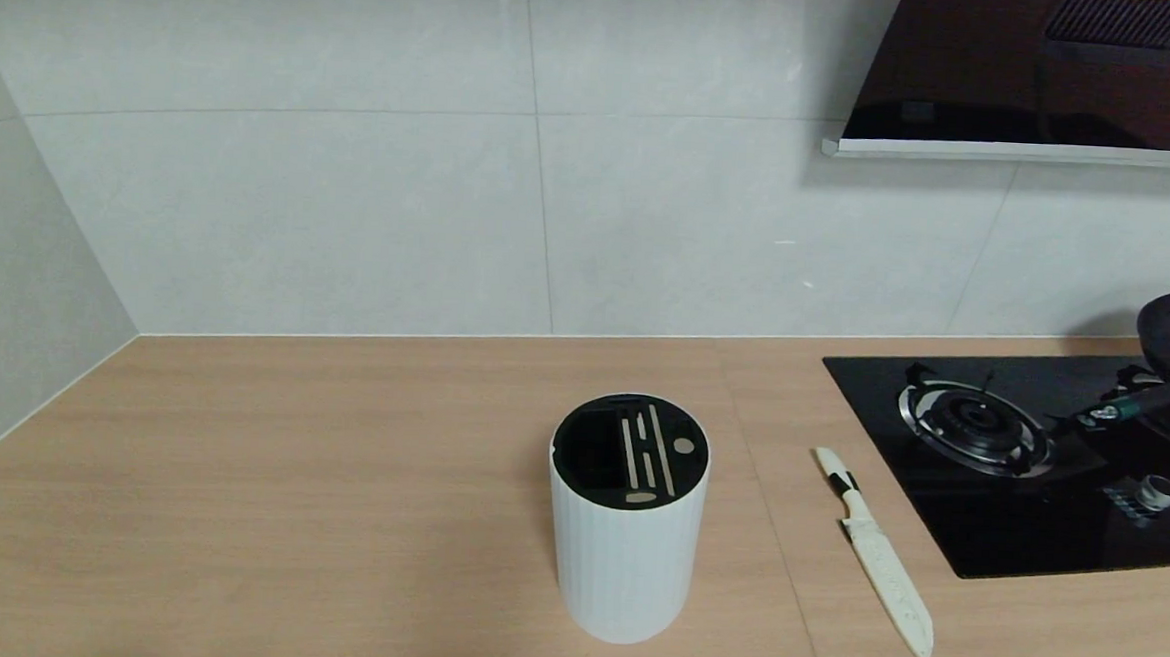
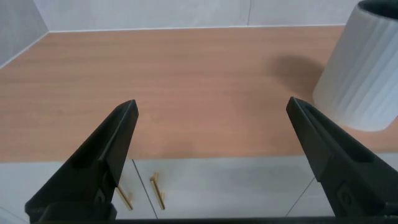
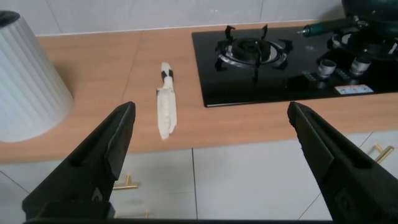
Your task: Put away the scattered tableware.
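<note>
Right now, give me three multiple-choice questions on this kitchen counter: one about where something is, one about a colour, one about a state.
1. Where does the knife lie relative to the white holder and the cooktop?
A) in a slot of the holder
B) flat on the counter, between the two
C) across a burner

2. What colour is the holder's slotted top?
A) black
B) red
C) white

3. What state is the right gripper in?
A) shut on the knife
B) shut on the holder
C) open, holding nothing

Answers:
1. B, since the head view shows the knife flat on the wood between the holder and the cooktop.
2. A, since the top face is black above the white ribbed wall.
3. C, since its fingers stand wide apart with nothing between them.
</note>
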